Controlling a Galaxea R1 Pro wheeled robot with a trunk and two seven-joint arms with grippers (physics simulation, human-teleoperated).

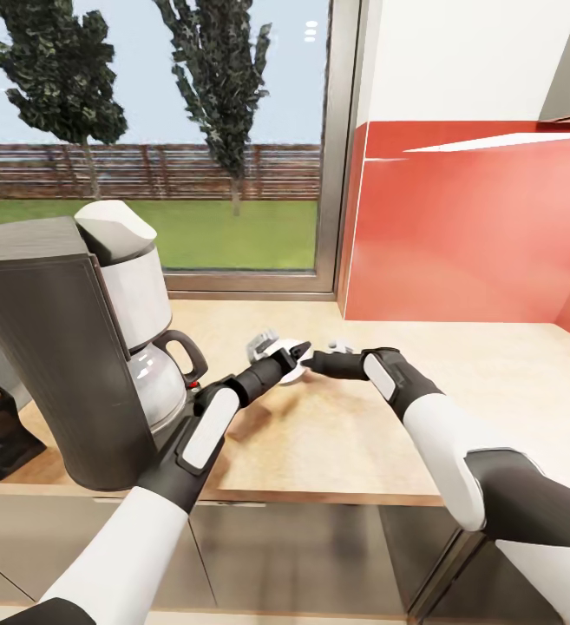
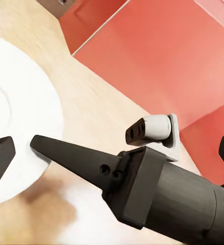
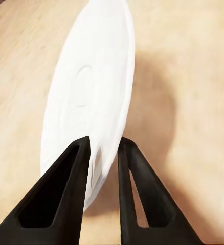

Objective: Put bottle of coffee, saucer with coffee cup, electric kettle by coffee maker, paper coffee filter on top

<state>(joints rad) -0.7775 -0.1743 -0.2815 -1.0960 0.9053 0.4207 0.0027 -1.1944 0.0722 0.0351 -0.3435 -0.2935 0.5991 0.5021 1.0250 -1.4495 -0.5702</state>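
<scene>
Your right gripper point(image 3: 104, 148) is pinched on the saucer's point(image 3: 91, 92) rim, holding it just above the countertop point(image 1: 458, 365) to the maker's point(image 1: 68, 347) right — edge-on, because a flat plate offers no other purchase. Your left gripper point(image 2: 20, 153) stands spread wide beside the saucer, holding nothing — probably there to steady it. Lay it flat near the maker.

**Window, red wall panels and cabinets around the worktop**

A large window point(image 1: 189, 139) stood behind, showing two dark trees point(image 1: 215, 78), a wooden fence point(image 1: 146, 171) and a green lawn point(image 1: 232, 230). Glossy red wall panels point(image 1: 475, 226) ran to its right beneath a white wall point(image 1: 458, 61). Pale cabinet fronts point(image 1: 276, 555) sat below.
</scene>
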